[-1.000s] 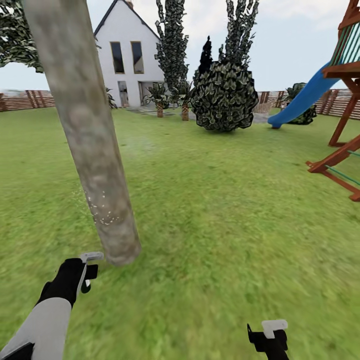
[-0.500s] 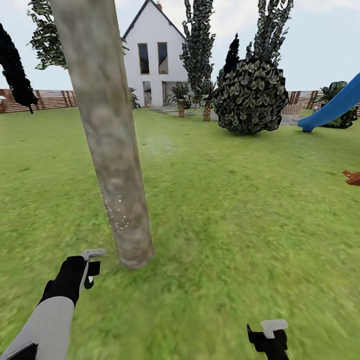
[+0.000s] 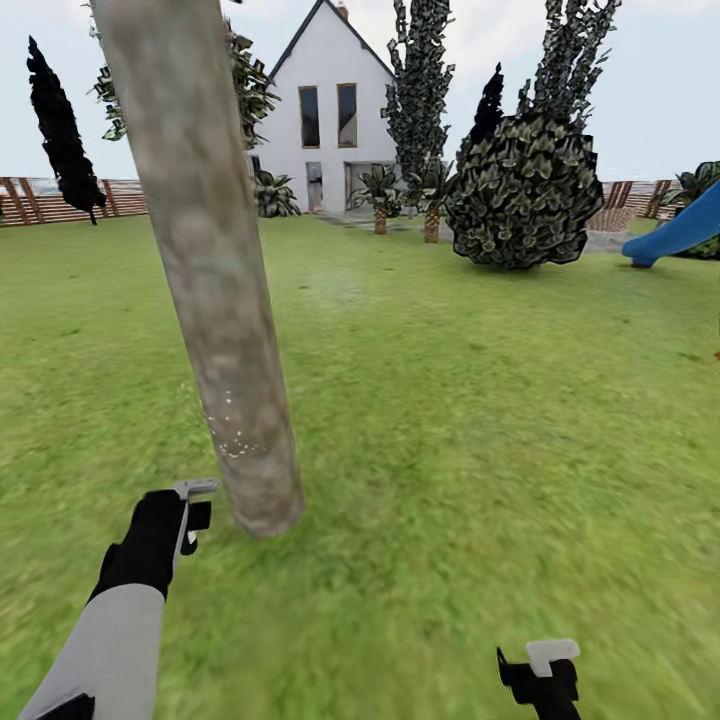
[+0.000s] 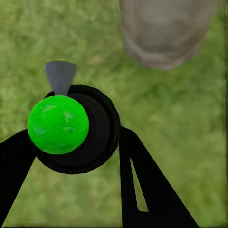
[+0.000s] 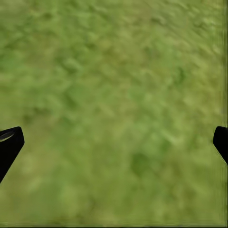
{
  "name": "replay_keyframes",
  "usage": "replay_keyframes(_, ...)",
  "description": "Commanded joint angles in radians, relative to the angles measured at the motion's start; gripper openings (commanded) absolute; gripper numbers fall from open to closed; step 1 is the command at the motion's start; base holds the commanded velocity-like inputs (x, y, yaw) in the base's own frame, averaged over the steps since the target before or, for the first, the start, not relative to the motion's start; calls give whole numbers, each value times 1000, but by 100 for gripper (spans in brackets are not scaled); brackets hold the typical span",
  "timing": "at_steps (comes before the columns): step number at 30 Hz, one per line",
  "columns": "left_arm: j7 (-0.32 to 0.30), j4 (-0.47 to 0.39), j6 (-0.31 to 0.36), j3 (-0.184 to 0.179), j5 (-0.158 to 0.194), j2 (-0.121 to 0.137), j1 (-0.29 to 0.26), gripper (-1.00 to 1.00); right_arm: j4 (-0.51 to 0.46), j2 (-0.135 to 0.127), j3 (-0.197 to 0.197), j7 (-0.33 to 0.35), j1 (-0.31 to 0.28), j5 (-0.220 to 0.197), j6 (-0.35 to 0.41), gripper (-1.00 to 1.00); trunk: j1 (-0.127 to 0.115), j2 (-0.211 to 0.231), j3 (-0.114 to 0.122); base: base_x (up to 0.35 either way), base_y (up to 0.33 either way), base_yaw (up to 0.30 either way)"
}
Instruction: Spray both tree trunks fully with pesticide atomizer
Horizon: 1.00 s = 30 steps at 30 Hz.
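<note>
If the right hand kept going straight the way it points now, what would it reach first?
Most likely the grass: the right wrist view looks along the open fingers and nothing lies between them but lawn. In the head view the right hand points down at bare turf. How far off is unclear.

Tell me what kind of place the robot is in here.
A house's back garden, most likely: a grass lawn ringed by a slatted wooden fence, a white house behind it, and a blue playground slide at the edge.
</note>
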Motion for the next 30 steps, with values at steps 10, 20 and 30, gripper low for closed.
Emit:
replay_keyframes(10, -17, -13, 118, -56, -10, -2, -37, -100, -1, 6, 10, 0, 0, -8, -3, 100, 0, 0, -1, -99, -293, 11)
replay_keyframes(20, -16, -15, 135, -54, -9, -2, -90, -100, -1, 8, 10, 0, 0, -8, -3, 100, 0, 0, -1, 172, -247, 233)
replay_keyframes(30, -15, -99, 230, -59, 66, 0, -128, -100, 0, 4, 9, 0, 0, -7, -3, 100, 0, 0, -1, 124, -281, 12)
